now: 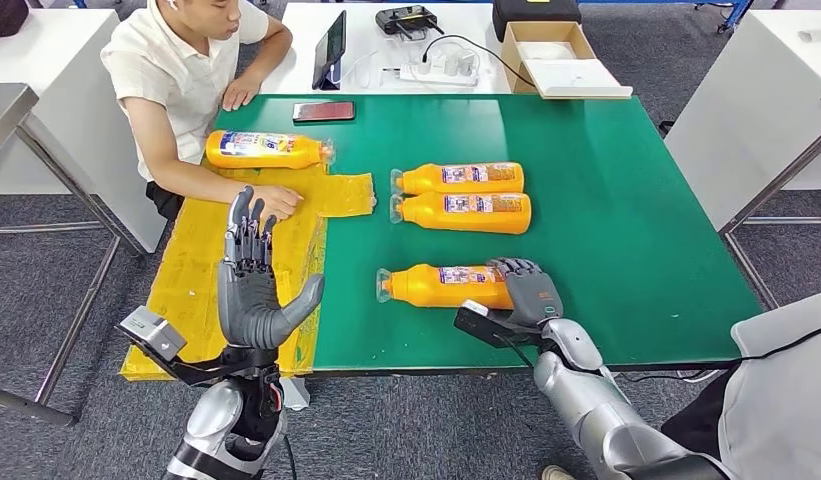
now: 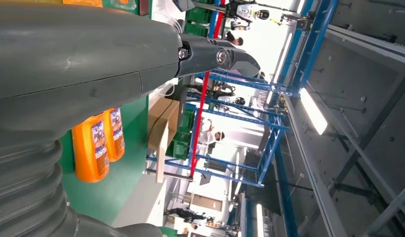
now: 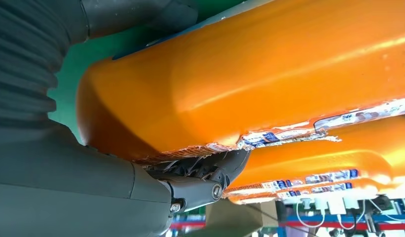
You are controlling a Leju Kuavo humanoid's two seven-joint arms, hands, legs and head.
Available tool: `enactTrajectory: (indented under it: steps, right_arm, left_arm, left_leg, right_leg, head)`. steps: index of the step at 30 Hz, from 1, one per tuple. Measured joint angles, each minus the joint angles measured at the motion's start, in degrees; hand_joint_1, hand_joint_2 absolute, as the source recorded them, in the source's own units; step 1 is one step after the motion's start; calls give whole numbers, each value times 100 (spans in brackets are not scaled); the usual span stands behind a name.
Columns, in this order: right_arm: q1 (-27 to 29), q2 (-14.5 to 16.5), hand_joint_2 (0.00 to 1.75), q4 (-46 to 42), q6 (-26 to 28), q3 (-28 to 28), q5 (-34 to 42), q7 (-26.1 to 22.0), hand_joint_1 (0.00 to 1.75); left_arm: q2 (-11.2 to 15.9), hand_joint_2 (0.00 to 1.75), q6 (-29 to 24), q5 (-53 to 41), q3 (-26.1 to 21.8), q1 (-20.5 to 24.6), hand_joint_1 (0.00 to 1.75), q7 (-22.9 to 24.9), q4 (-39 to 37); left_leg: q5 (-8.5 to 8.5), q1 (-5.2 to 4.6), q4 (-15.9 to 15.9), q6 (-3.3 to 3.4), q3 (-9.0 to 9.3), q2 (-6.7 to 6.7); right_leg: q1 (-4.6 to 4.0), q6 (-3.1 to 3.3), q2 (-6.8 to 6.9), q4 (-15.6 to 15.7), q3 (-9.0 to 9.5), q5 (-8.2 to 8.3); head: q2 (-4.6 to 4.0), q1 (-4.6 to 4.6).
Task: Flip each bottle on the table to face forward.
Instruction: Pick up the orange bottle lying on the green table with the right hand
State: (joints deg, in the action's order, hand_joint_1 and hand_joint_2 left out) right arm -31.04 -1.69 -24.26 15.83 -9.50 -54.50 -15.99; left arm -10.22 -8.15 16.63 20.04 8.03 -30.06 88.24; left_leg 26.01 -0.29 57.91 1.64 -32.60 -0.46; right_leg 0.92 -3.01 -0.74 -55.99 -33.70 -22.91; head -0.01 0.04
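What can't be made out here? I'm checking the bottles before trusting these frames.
- Nearest bottle: base hidden by the right hand in the head view.
- Its label print: blurred and cut off in the right wrist view.
- Farthest bottle: label too small to read.
- Left hand: the head view shows its palm, not its back.

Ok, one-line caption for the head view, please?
Right hand grips the nearest bottle on the green table; left hand raised open, a person seated beside a fourth bottle.
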Motion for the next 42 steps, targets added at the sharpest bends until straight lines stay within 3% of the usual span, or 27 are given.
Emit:
enactTrajectory:
  steps: [4, 8, 11, 14, 16, 20, 26, 32, 42]
  right_arm:
    - [59, 25, 175, -2, -326, 136, 609, -597, 175]
    - [232, 126, 175, -90, -295, 332, 1362, -1200, 175]
    - [534, 297, 175, -476, -102, 439, 2111, -1496, 175]
    - [1045, 485, 175, -1321, 62, 420, 2853, -1449, 175]
    - [1402, 567, 175, -1988, 192, 325, 3159, -1342, 175]
    - [1919, 631, 175, -3129, 603, 25, 3480, -1248, 175]
    - [2182, 634, 175, -3920, 760, -331, 3717, -1239, 175]
    - [2195, 696, 175, -4055, 715, -675, 3746, -1342, 175]
    - [2115, 968, 175, -3621, 593, -1550, 3462, -1264, 175]
  left_arm:
    - [2, 175, -4, 21, 0, -2, 0, -2, -23]
    - [14, 175, -180, 26, -2, -36, 0, -42, -22]
    - [14, 175, -804, -88, -5, -116, 0, -141, -22]
    - [-16, 175, -1617, -149, -26, -236, 0, -154, -46]
    - [-50, 175, -1737, 121, -37, -334, 0, 94, -143]
    - [-101, 175, -1251, 1057, 7, -540, 0, 690, -570]
    - [-76, 175, -629, 1047, 359, -686, 0, 722, -923]
    - [25, 175, 15, 1127, 692, -736, 0, 1090, -1031]
    - [36, 175, 170, 1277, 762, -800, 0, 1017, -790]
  left_leg:
    - [2, 0, 0, 0, 6, 11]
    - [2, 2, -1, 0, 6, 11]
    - [1, 4, -1, -1, -3, 10]
    - [-1, 6, -1, -2, -27, -4]
    - [-2, 5, -1, -2, -45, -16]
    - [-1, 2, -1, -1, -71, -17]
    - [0, -4, -1, 0, -88, -20]
    - [0, -2, -1, -1, -89, -17]
    - [-1, 3, -2, -2, -92, -23]
  right_leg:
    - [0, 1, -10, 1, 3, 1]
    - [-3, 2, -9, 0, 7, 1]
    - [-5, 3, -8, -3, 1, 2]
    - [-6, 2, -4, -5, -19, 1]
    - [-5, 1, 1, -6, -34, 0]
    - [0, 0, 4, -6, -57, -2]
    - [7, -1, 5, -3, -72, -2]
    - [5, 0, 4, -5, -75, -2]
    - [2, 1, 6, -9, -76, -3]
  head:
    - [1, -1]
    - [1, 0]
    - [1, -1]
    - [1, -2]
    - [1, -2]
    - [0, -1]
    - [1, -1]
    - [0, -2]
    - [1, 0]
